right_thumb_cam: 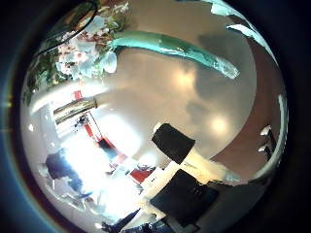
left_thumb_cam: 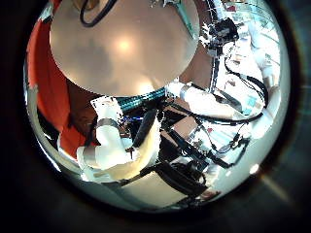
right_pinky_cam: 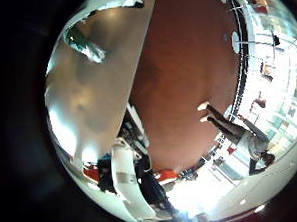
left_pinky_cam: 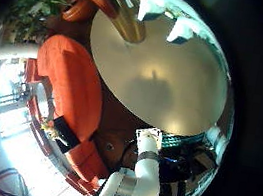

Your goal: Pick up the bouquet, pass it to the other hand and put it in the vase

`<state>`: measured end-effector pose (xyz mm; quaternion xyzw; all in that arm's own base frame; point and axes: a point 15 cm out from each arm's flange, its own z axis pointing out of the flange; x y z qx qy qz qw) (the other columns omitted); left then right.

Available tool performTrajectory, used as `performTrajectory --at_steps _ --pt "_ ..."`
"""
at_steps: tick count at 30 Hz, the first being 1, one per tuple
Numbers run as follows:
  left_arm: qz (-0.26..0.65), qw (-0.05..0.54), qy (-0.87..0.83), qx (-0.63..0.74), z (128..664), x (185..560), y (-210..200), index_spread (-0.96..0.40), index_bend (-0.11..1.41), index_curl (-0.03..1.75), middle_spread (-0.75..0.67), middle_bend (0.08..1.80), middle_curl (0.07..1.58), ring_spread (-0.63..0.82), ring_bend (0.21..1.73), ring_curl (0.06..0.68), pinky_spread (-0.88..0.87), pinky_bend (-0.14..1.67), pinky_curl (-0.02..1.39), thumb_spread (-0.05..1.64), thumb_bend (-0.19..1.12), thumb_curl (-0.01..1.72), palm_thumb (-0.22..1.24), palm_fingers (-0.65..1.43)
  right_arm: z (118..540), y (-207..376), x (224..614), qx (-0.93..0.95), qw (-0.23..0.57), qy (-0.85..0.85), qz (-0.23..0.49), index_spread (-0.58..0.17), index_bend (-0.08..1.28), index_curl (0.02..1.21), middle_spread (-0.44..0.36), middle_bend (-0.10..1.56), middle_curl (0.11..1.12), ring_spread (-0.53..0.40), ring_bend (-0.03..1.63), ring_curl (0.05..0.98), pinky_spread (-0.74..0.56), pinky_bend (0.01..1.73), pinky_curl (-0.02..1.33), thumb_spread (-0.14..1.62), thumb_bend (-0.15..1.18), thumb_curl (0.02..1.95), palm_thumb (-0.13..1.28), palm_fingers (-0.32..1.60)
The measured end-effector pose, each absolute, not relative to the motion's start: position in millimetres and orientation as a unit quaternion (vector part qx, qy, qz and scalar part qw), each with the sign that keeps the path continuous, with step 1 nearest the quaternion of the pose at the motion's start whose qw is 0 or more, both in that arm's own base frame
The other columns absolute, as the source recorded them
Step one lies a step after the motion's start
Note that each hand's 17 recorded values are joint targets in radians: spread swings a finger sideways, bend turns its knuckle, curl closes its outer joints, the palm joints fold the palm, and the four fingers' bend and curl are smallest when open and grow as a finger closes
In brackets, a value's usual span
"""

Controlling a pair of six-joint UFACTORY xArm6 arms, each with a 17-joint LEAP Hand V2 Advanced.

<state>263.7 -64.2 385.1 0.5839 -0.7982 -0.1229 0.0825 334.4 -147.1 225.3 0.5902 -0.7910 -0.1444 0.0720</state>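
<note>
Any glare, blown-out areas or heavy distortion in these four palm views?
Left thumb side view: a bright glare spot on the round table. Right thumb side view: windows blown out white, bouquet stretched along the curved rim. Right little finger side view: sheen across the table edge. All four bend strongly toward their edges.

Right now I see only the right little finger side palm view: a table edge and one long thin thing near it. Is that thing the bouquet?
Observer: Yes. The right thumb side palm view shows the whole bouquet, flowers at one end and a long wrapped stem, over the round table.
Operator: Does the right hand hold it already?
Observer: I cannot tell. Of the right hand, only a little shows near the stem's end.
Operator: And where is the vase?
Observer: The left little finger side palm view shows the vase standing on the table, well away from the left hand.
</note>
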Motion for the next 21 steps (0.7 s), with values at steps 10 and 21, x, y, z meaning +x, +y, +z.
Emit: performTrajectory --at_steps 10,21 --pt "-0.12 0.079 -0.801 0.581 388.7 267.2 -66.1 -0.04 0.17 0.33 0.24 0.2 0.37 0.41 0.64 0.184 0.46 0.34 0.33 1.12 -0.02 0.29 0.23 0.19 199.1 -148.5 364.0 0.588 0.063 -0.796 -0.128 -0.215 0.19 0.38 -0.026 0.41 0.46 -0.053 0.79 0.314 0.25 0.64 0.17 1.08 -0.02 0.33 0.44 0.35" --pt "-0.123 0.081 -0.799 0.584 392.3 262.7 -64.0 -0.04 0.17 0.33 0.24 0.2 0.37 0.4 0.64 0.182 0.46 0.34 0.33 1.12 -0.02 0.29 0.23 0.2 180.9 -135.5 376.7 0.592 0.068 -0.793 -0.127 -0.203 0.18 0.38 -0.02 0.42 0.46 -0.048 0.81 0.317 0.25 0.65 0.15 1.08 -0.02 0.33 0.45 0.38"
